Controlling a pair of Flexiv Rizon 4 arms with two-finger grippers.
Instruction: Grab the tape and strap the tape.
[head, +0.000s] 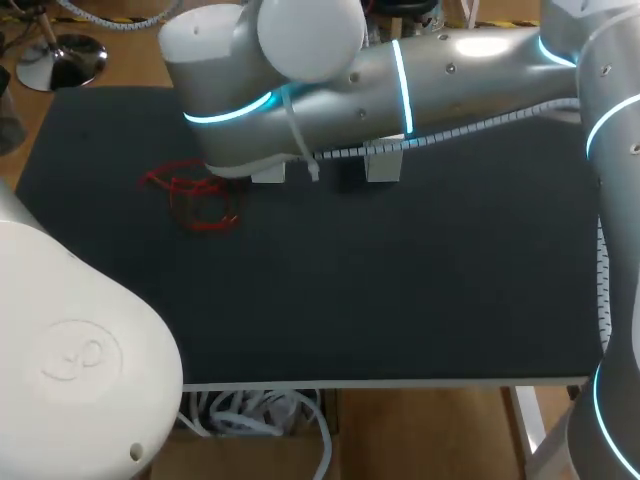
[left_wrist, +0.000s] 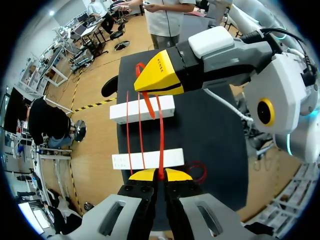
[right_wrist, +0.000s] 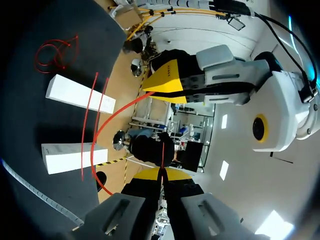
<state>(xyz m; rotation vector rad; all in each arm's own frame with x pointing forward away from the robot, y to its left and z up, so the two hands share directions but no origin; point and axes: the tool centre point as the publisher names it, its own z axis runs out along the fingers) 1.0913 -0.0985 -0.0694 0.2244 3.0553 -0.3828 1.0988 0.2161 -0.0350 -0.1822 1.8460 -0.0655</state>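
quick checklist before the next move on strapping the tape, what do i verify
1. Left gripper shut on the tape: ok.
2. Right gripper shut on the tape: ok.
3. Tape strands cross both the near block and the far block: ok.
4. Blocks lie flat and apart on the table: ok.
5. Spare coil free to feed without snagging on a block: cannot tell; the right arm hides part of that spot in the head view.
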